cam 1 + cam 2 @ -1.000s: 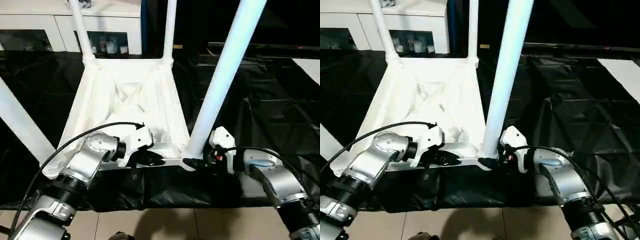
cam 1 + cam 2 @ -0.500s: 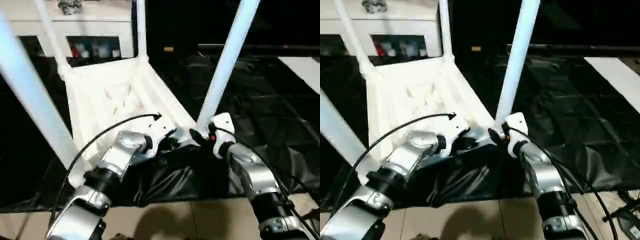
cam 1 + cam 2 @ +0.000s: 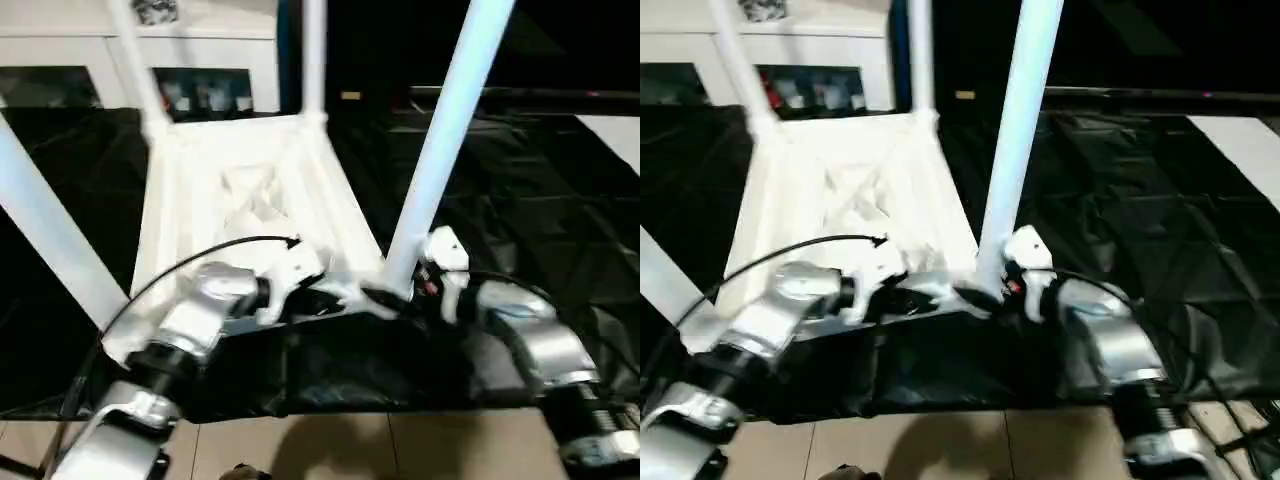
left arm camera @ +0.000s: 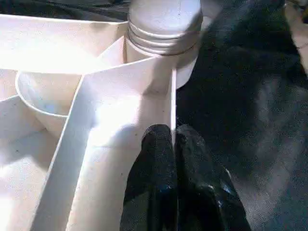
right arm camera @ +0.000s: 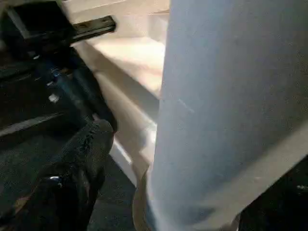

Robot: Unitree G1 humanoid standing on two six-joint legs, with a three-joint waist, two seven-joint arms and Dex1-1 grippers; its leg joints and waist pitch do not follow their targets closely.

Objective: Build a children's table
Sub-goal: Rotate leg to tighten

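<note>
Legs: all four seated, children's table (image 3: pixel 240 200) inverted. My left jaws (image 4: pixel 174 144) pinch its rim; right jaws (image 3: pixel 392 297) spread at the five-o'clock leg (image 3: pixel 440 150). Remaining: flipping upright.

Children's table (image 3: pixel 250 200): all white, legs faintly bluish. Cloth (image 3: pixel 520 190) beneath: black. Forearms: silver; gripper fingers (image 4: pixel 159 178): black. Floor (image 3: pixel 330 450): beige tile.

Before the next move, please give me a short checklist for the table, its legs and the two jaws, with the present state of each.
1. Tabletop upside down on black cloth: ok.
2. Four legs standing in corner sockets: ok.
3. Near right leg fully seated: cannot tell.
4. Left gripper jaws shut on the tabletop's rim: ok.
5. Right gripper jaws clear of that leg: cannot tell.
</note>
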